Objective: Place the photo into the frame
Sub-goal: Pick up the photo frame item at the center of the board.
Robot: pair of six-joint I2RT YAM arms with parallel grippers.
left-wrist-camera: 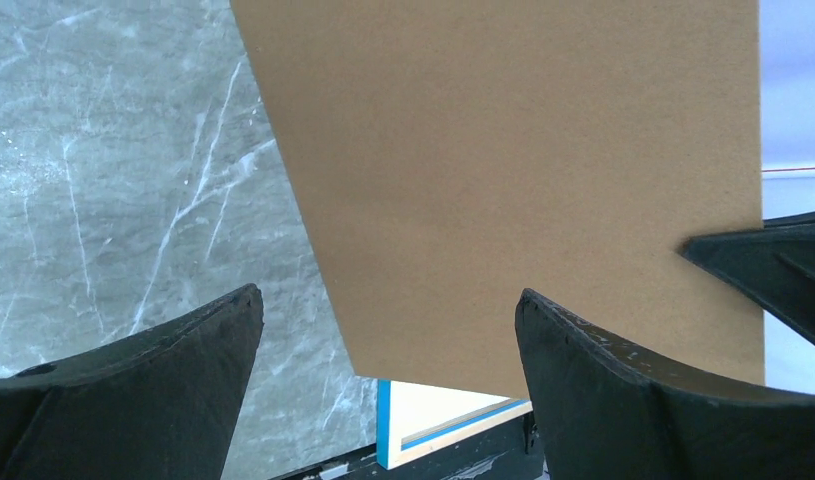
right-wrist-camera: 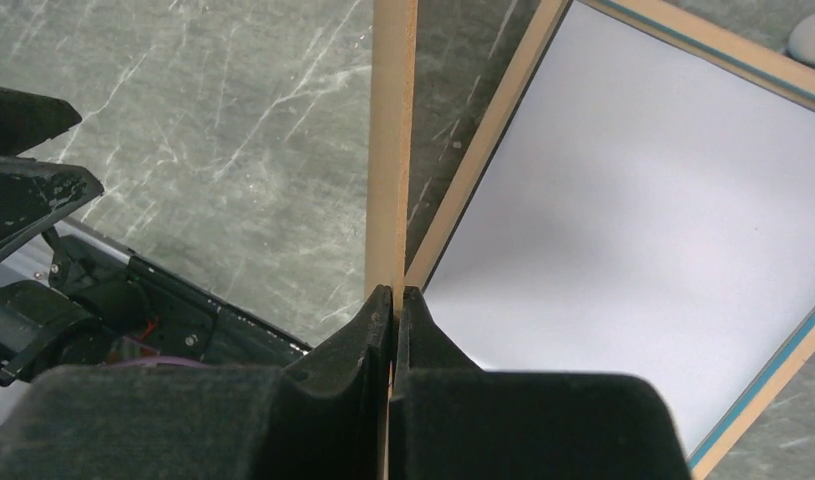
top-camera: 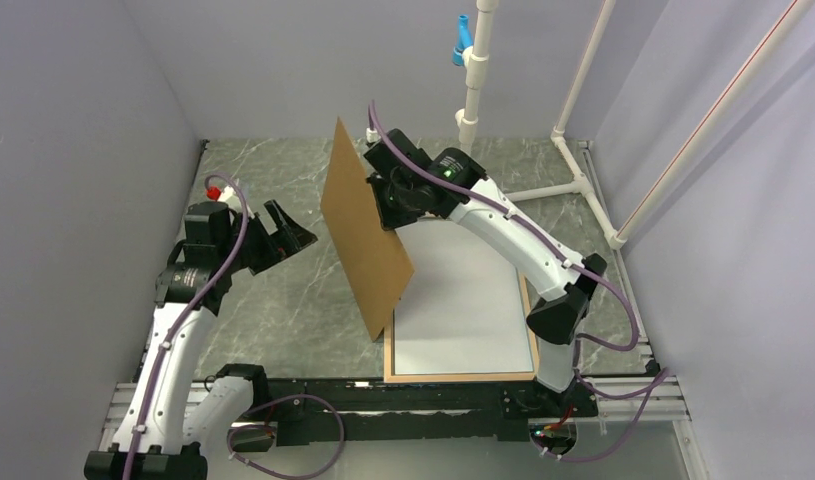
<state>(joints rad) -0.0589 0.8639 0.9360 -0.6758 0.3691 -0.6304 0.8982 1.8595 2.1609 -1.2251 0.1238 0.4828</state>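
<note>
The frame (top-camera: 461,377) lies flat on the table right of centre, its light wood back up and turquoise showing along its edge (left-wrist-camera: 385,430). Inside it lies the photo (top-camera: 463,300), plain white back up, picture side hidden. My right gripper (top-camera: 388,200) is shut on the right-hand edge of a plain brown backing board (top-camera: 363,230). The board stands on edge, tilted, over the frame's left side, its low corner near the frame's near-left corner. In the right wrist view the fingers (right-wrist-camera: 394,292) pinch the board's thin edge (right-wrist-camera: 391,140). My left gripper (top-camera: 288,235) hangs open and empty left of the board (left-wrist-camera: 523,170).
A white pipe stand (top-camera: 573,130) with a blue fitting rises at the back right. Grey walls close in both sides. A black rail (top-camera: 383,400) runs along the near edge, just below the frame. Marble tabletop (top-camera: 273,310) lies between my left arm and the board.
</note>
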